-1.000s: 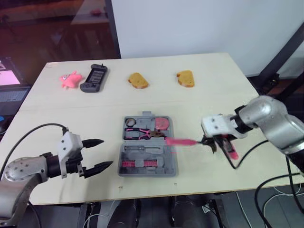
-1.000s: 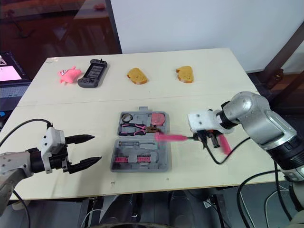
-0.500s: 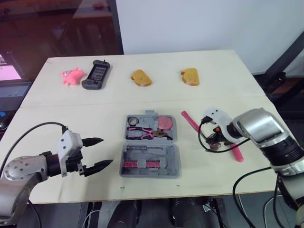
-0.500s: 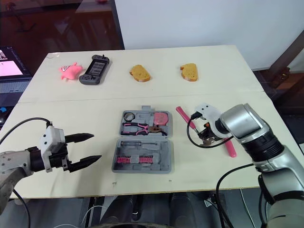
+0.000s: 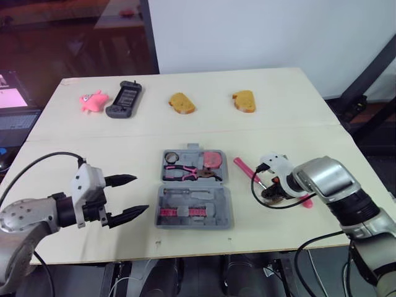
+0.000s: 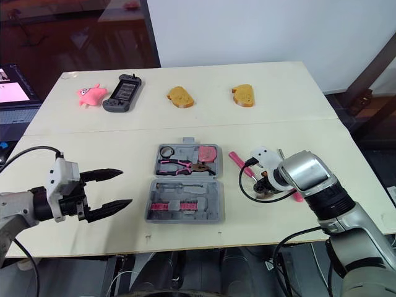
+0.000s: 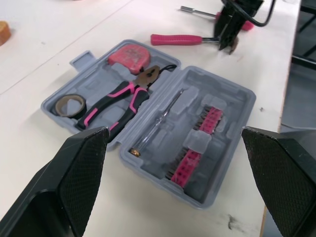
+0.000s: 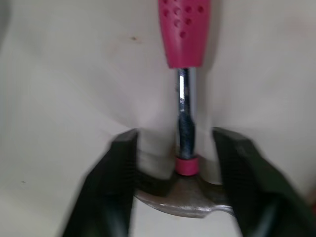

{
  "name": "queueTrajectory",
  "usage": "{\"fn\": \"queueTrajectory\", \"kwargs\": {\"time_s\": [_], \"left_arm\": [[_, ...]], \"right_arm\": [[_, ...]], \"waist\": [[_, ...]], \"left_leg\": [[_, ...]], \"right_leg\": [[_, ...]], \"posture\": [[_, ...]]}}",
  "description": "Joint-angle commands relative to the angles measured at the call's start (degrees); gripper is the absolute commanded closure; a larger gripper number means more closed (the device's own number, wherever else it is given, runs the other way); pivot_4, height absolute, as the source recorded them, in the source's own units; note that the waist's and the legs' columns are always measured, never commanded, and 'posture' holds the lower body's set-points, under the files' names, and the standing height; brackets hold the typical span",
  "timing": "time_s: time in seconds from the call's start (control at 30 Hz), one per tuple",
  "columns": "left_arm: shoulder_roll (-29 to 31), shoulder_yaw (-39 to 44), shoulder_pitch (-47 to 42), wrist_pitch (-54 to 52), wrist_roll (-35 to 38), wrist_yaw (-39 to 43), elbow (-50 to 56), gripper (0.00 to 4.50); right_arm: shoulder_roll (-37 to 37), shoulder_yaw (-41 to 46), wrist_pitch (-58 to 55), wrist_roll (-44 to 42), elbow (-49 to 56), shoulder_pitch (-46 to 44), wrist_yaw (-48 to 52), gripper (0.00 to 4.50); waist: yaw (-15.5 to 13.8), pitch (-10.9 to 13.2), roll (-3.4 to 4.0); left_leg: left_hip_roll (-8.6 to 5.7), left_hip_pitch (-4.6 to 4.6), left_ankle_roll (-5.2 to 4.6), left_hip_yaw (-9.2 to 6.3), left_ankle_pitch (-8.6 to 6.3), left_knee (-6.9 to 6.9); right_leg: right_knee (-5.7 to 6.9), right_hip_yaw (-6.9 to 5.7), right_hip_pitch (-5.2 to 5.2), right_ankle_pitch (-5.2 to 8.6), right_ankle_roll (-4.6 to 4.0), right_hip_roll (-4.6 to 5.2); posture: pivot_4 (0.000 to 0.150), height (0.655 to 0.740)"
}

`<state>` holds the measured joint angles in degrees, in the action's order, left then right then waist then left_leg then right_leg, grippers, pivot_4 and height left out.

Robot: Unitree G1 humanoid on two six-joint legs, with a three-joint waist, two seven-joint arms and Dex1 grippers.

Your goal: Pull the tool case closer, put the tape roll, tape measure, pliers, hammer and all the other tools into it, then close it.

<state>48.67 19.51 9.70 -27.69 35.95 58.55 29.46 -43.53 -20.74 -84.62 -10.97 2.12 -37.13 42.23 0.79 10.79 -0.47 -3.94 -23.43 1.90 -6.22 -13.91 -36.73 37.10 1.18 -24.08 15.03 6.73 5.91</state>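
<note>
Pink hammer (image 6: 238,162) now lying beside tool case (image 6: 213,205), right jaws parted astride its neck, left jaws wide.

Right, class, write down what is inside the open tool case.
The tool case holds a tape roll, pink tape measure, pliers, a thin screwdriver and a pink bit rack. Anything beneath the pliers is covered.

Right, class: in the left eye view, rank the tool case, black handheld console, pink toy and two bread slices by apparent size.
1. tool case
2. black handheld console
3. pink toy, left bread slice and right bread slice look about alike, so unranked.
The case lies nearest.
</note>
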Motion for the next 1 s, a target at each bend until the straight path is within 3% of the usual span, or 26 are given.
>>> {"fn": "queueTrajectory", "kwargs": {"time_s": [0.03,0.23,0.33,0.5,0.63,0.8,1.0], "left_arm": [[1.34,0.49,-1.32,-1.92,2.9,0.68,1.4,0.0],[1.74,-0.52,-3.97,-3.32,4.57,1.56,0.39,0.0],[1.38,-1.85,-6.57,-1.72,3.01,2.1,-1.81,0.0],[1.7,-4.49,-10.79,0.27,0.75,3.25,-4.59,0.0],[1.73,-5.2,-10.75,0.42,0.73,4.39,-4.57,0.0],[1.5,-5.53,-9.25,1.22,0.11,4.79,-3.37,0.0],[1.47,-4.59,-6.48,2.13,-0.63,4.06,0.59,0.0]], "right_arm": [[0.77,6.62,-1.64,-1.1,0.86,-1.84,-2.45,0.12],[-0.82,14.5,1.73,-4.23,11.0,0.96,-2.83,0.05],[3.23,24.69,9.55,-7.8,16.89,5.92,-2.61,0.05],[0.91,31.1,32.2,-3.3,24.27,23.83,-3.5,0.05],[0.54,35.26,32.48,-6.95,25.03,35.44,-0.92,0.05],[-0.14,32.72,38.03,-4.91,21.46,38.26,-1.81,0.05],[1.01,26.25,43.73,-2.27,12.14,33.31,-2.09,0.05]], "waist": [[0.0,0.0,0.0],[-0.12,0.01,0.01],[-0.2,-0.01,-0.01],[-0.42,0.0,-0.01],[-0.1,0.0,-0.02],[0.28,0.0,0.0],[-0.16,0.0,-0.01]], "left_leg": [[0.0,-0.01,0.0,0.0,0.0,-0.04],[0.0,-0.02,0.0,-0.03,-0.01,-0.05],[0.01,-0.03,-0.01,-0.05,-0.01,-0.05],[-0.01,0.0,-0.05,-0.08,-0.03,-0.19],[-0.02,0.09,-0.12,-0.08,-0.08,-0.25],[0.22,0.24,-0.12,0.04,-0.08,-0.26],[0.3,0.23,-0.11,0.04,-0.08,-0.32]], "right_leg": [[0.0,0.0,0.01,0.0,0.0,0.0],[0.02,-0.02,0.0,-0.01,0.01,-0.02],[0.01,-0.07,0.06,-0.01,0.02,-0.02],[0.01,-0.13,0.22,-0.03,0.08,-0.04],[-0.07,-0.12,0.42,-0.03,0.09,-0.02],[-0.04,-0.03,0.45,0.02,-0.02,-0.15],[-0.13,-0.03,0.53,0.06,-0.11,-0.24]], "posture": [[0.15,0.74],[0.15,0.74],[0.15,0.74],[0.15,0.74],[0.15,0.74],[0.15,0.74],[0.15,0.74]]}}
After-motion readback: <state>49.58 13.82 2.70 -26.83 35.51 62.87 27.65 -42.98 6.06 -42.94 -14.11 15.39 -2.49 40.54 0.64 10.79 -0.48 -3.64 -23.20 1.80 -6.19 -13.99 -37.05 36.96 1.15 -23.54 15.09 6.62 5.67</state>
